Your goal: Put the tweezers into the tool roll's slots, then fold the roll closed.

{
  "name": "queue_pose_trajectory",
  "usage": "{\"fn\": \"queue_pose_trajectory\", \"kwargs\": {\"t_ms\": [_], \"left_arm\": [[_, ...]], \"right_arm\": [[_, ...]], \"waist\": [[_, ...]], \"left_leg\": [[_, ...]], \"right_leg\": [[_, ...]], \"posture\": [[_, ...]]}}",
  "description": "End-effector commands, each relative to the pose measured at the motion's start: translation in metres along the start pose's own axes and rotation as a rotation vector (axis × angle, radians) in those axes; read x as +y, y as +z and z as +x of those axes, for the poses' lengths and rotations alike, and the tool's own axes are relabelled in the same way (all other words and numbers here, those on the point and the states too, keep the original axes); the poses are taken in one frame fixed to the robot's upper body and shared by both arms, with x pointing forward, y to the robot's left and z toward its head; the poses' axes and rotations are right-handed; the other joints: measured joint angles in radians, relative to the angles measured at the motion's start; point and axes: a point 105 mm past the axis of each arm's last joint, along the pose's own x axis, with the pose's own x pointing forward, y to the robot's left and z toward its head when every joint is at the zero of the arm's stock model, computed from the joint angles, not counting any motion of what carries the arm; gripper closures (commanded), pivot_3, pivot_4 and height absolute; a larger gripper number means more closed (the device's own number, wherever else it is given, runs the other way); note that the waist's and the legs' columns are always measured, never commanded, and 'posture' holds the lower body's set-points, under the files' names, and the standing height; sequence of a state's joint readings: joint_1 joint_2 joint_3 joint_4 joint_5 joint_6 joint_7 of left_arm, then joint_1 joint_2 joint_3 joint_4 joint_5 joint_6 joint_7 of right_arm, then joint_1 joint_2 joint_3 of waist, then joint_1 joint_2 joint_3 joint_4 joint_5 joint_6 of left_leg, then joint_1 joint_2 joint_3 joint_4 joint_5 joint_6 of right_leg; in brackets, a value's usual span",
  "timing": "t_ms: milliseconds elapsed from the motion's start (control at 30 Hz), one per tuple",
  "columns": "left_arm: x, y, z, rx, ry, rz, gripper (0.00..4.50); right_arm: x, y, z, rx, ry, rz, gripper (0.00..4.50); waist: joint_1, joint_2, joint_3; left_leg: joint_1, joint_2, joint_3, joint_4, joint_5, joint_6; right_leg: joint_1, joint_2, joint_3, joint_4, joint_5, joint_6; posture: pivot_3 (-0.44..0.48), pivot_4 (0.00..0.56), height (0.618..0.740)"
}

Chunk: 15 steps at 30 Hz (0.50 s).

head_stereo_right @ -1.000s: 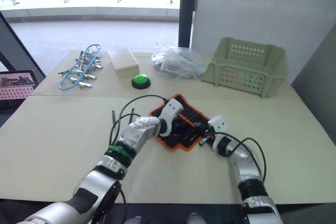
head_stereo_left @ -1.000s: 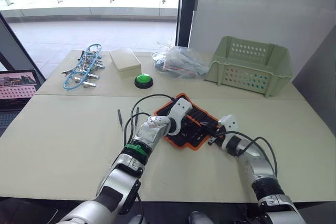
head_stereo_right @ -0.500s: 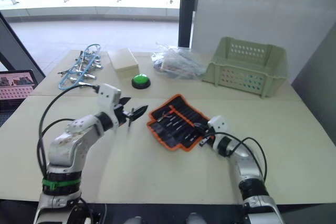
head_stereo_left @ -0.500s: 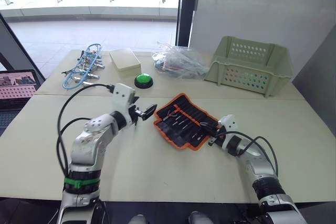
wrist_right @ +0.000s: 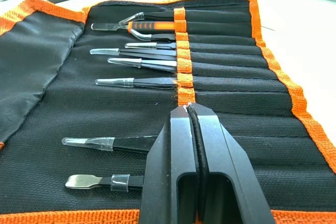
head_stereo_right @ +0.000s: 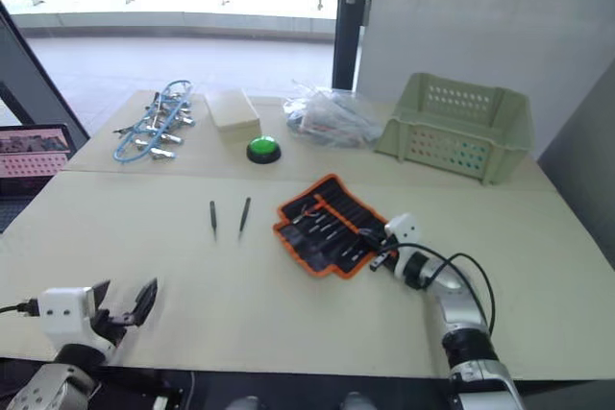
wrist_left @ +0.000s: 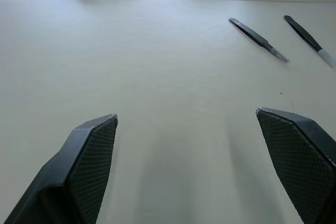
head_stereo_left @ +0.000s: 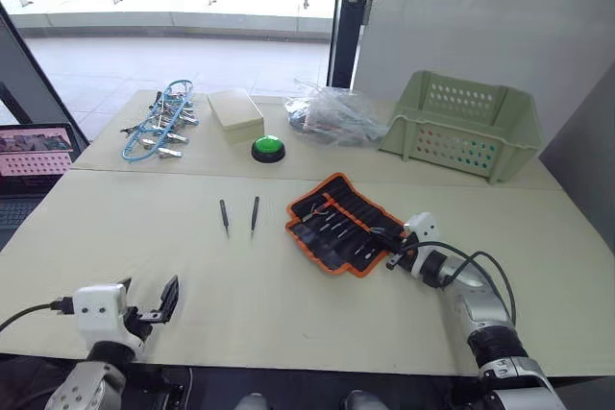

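Left wrist view: left gripper (wrist_left: 186,156) jaws spread wide, empty, low over bare table (wrist_left: 157,77); fingers cut off by the frame edge. Two loose tweezers (head_stereo_left: 224,217) lie side by side further out, apart from the tool roll (head_stereo_left: 338,223). Right gripper (wrist_right: 191,111) jaws pressed together, tips over the open roll's slots (wrist_right: 231,72); touching or not, can't tell. Several tools are sleeved, handles hidden. Far back: green button (head_stereo_left: 268,148), green basket (head_stereo_left: 468,124).

Two loose tweezers (head_stereo_left: 224,216) (head_stereo_left: 255,212) lie on the bench (head_stereo_left: 288,304), one tool roll (head_stereo_left: 341,224) holds nine tools, plus one basket (head_stereo_left: 459,124) and one green button (head_stereo_left: 268,148).
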<state>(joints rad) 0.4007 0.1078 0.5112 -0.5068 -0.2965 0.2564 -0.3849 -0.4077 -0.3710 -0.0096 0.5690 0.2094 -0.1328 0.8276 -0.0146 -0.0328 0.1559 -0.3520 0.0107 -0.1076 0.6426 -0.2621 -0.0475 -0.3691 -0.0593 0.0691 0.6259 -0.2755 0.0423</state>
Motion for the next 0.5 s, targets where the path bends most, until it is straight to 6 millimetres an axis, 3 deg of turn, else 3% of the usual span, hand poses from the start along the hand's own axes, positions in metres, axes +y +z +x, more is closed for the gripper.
{"fn": "queue_pose_trajectory", "kwargs": {"t_ms": [33, 300, 500], "left_arm": [[-0.002, 0.013, -0.01, -0.087, 0.036, -0.007, 0.02], [0.001, 0.003, -0.033, -0.05, 0.066, 0.016, 0.02], [-0.006, 0.01, -0.025, -0.072, 0.04, 0.035, 0.02]], "right_arm": [[0.022, -0.049, -0.008, 0.177, 0.062, 0.095, 4.5], [0.021, -0.05, -0.006, 0.191, 0.082, 0.092, 4.5], [0.022, -0.05, -0.005, 0.194, 0.087, 0.089, 4.5]], "waist": [[-0.002, -0.001, 0.0], [-0.016, -0.002, -0.002], [-0.018, -0.002, -0.001]], "left_leg": [[0.0, 0.0, 0.001, 0.0, 0.0, 0.0], [0.0, 0.0, 0.001, 0.0, 0.0, 0.0], [0.0, 0.0, 0.002, 0.0, -0.001, 0.001]], "right_leg": [[0.0, 0.0, 0.001, 0.0, -0.001, 0.001], [0.0, 0.0, 0.001, 0.0, -0.002, 0.001], [0.0, 0.0, 0.001, 0.0, -0.002, 0.001]], "posture": [[0.0, 0.15, 0.74], [0.0, 0.15, 0.74], [0.0, 0.15, 0.74]]}}
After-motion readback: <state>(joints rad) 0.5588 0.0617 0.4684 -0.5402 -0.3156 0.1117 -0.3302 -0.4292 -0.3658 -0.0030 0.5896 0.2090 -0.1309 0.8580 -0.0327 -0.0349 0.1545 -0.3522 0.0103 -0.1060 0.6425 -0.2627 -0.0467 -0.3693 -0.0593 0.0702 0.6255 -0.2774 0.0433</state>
